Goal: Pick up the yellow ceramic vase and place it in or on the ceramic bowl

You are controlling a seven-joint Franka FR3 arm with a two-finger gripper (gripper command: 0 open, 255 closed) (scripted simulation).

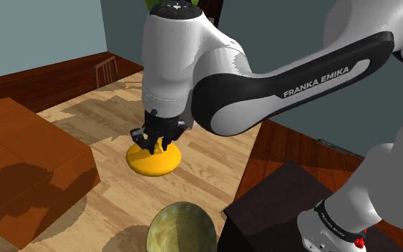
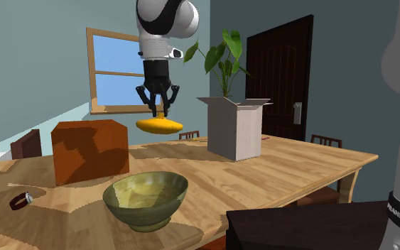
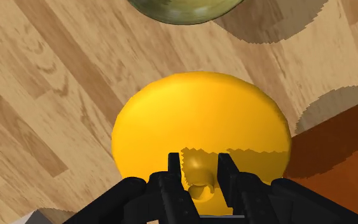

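Yellow vase (image 1: 153,161), squat flat body with a narrow neck, hangs from the gripper (image 1: 158,147); fingers (image 3: 171,184) nearly closed, clamped on the neck from both sides, neck visible between them in the wrist view. In the second exterior view the vase (image 2: 159,126) sits clear of the bench (image 2: 290,167), hanging in the air under the gripper (image 2: 160,112), body roughly level. Greenish bowl (image 2: 146,199) stands on the bench near its front edge, well apart from the vase, nothing in it; in the shoulder view the bowl (image 1: 182,228) is below the vase, toward the stand. Brown box (image 2: 90,150) on the bench at that view's left, open white carton (image 2: 235,128) with a green plant (image 2: 223,53) at the right. Arm reaches down from above, wrist vertical
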